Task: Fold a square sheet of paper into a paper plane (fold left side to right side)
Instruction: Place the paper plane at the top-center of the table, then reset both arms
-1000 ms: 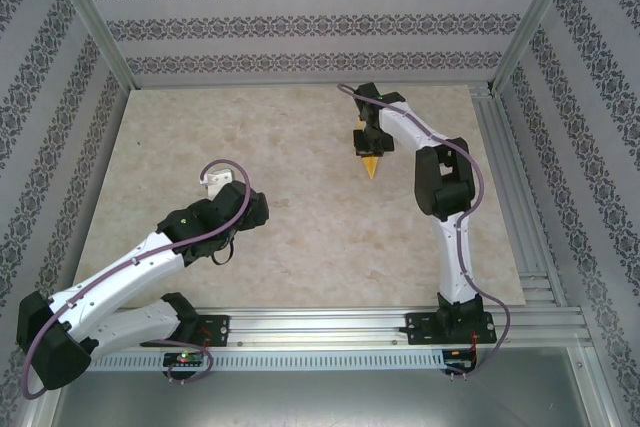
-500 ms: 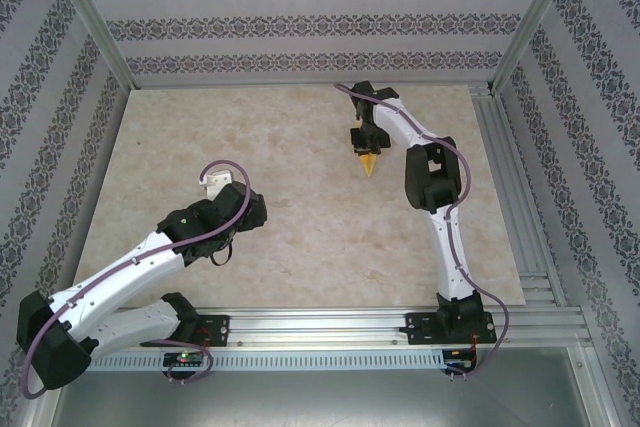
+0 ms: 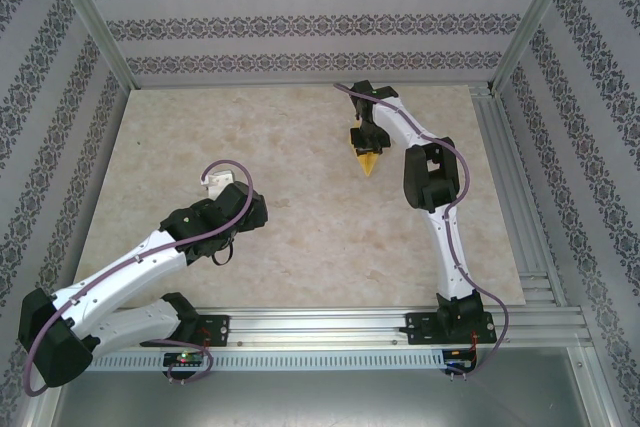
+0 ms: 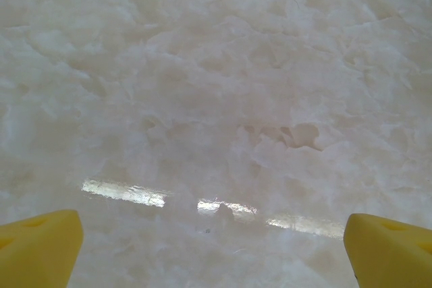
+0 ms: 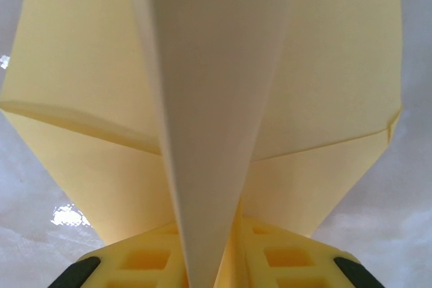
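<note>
Plane [image 3: 369, 160] and left gripper [image 3: 215, 185] are being seen well apart. At the left, that gripper is being held over the table [image 3: 300, 237], its fingers [image 4: 40, 244] being spread wide with nothing between them. A little right of centre, the plane is being met from above by the right gripper [image 3: 364, 139]. Its centre fold is being flanked closely by the pads [image 5: 135, 261], wings being splayed to both sides. Whether it is being pinched cannot be told.

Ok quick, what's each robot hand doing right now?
Left gripper: open, empty.
Right gripper: around the paper plane, at its centre fold; gripping or loose cannot be told.
</note>
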